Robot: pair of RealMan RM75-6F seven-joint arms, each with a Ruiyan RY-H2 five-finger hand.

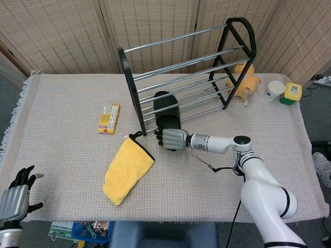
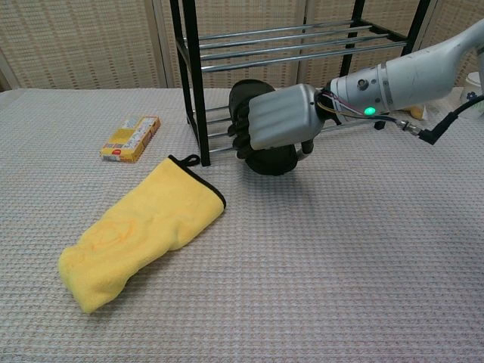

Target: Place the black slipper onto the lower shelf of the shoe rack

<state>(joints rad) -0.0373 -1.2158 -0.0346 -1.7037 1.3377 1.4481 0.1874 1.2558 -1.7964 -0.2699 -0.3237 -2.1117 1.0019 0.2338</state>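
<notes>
My right hand (image 1: 172,139) (image 2: 277,127) grips the heel end of the black slipper (image 1: 164,107) (image 2: 243,97). The slipper's toe end lies on the lower rails of the black and chrome shoe rack (image 1: 182,74) (image 2: 287,41), close to the rack's left end frame. The heel end still sticks out in front of the rack, partly hidden by my hand. My left hand (image 1: 14,194) shows only in the head view, at the table's front left corner, open and holding nothing.
A yellow mitt (image 1: 126,170) (image 2: 141,227) lies in front of the rack's left end. A small yellow box (image 1: 109,118) (image 2: 131,138) lies further left. A yellow plush toy (image 1: 243,80), a cup (image 1: 275,90) and a yellow-lidded green jar (image 1: 290,93) sit right of the rack.
</notes>
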